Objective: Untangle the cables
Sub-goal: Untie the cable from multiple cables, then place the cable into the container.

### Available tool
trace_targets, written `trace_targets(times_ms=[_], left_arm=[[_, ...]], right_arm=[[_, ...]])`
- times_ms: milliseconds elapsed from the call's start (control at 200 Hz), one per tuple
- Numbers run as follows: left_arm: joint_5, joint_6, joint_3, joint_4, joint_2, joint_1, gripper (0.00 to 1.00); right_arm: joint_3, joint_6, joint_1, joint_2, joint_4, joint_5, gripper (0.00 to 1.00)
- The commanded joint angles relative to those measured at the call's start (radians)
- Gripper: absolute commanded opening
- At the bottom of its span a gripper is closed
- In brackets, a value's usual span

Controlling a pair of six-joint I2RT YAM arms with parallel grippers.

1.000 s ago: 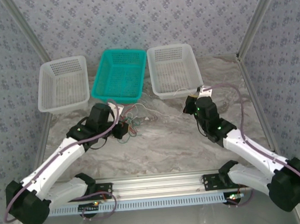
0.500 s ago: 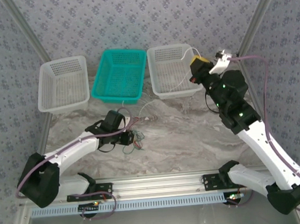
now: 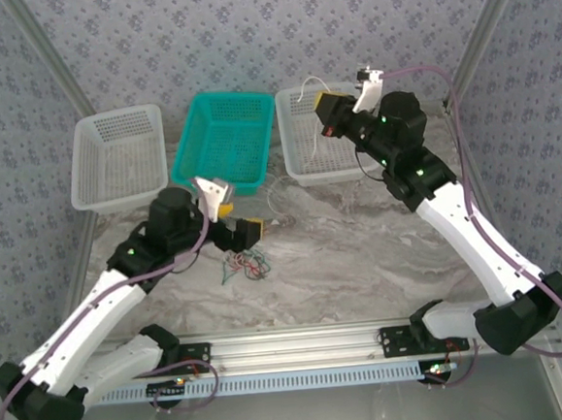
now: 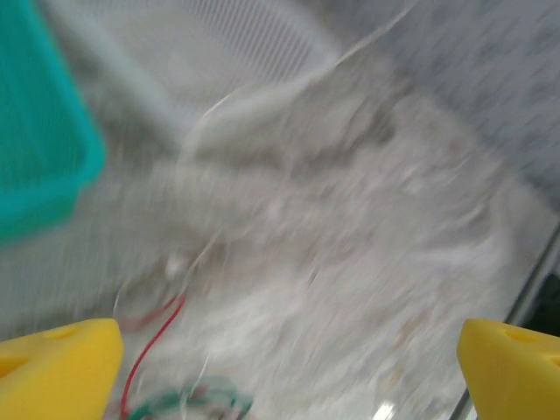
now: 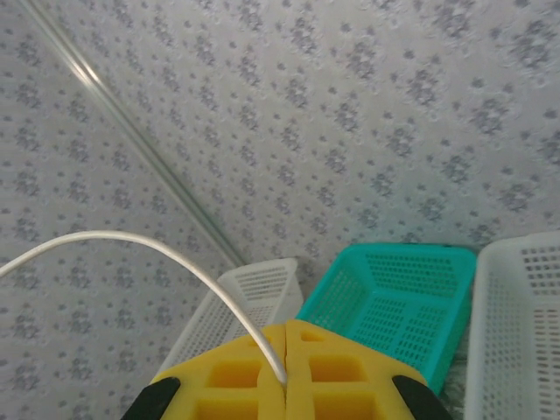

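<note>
Yellow pads of the right gripper (image 5: 286,352) are pressed together, pinching a white cable (image 5: 92,234) that arcs up and to the left. The gripper is raised over the right white basket (image 3: 307,174). The left gripper (image 4: 284,359) has its fingers spread wide and empty, near the clump of green and red cables (image 3: 246,264) on the marbled table (image 3: 362,252), in front of the teal basket (image 3: 222,142).

No text, label, brand, number or sign can be read; the left wrist view is too blurred to tell; the wallpaper (image 3: 247,28) bears a repeating floral motif, not writing.
</note>
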Motion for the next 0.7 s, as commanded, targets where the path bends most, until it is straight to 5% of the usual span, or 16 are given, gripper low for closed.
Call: trace_targets(times_ms=[0,230,390,445,560,695], left_arm=[[0.139,0.078,0.083,0.148,0.080,-0.005,0.99],[0.129,0.096,0.287,0.350,0.430,-0.023,0.99],[0.297,0.081,0.379,0.446,0.600,-0.029,0.96],[0.324,0.064,0.385,0.472,0.628,-0.028,0.83],[0.257,0.062,0.386,0.415,0.638,-0.026,0.01],[0.245,0.019,0.366,0.374,0.579,0.021,0.00]], right_arm=[[0.065,0.019,0.028,0.009,0.007,-0.069,0.00],[0.104,0.047,0.067,0.033,0.014,-0.070,0.00],[0.161,0.042,0.085,0.062,0.001,-0.066,0.00],[0.171,0.042,0.084,0.068,-0.001,-0.060,0.00],[0.180,0.024,0.080,0.062,-0.028,-0.022,0.00],[0.164,0.001,0.061,0.032,-0.082,0.053,0.00]])
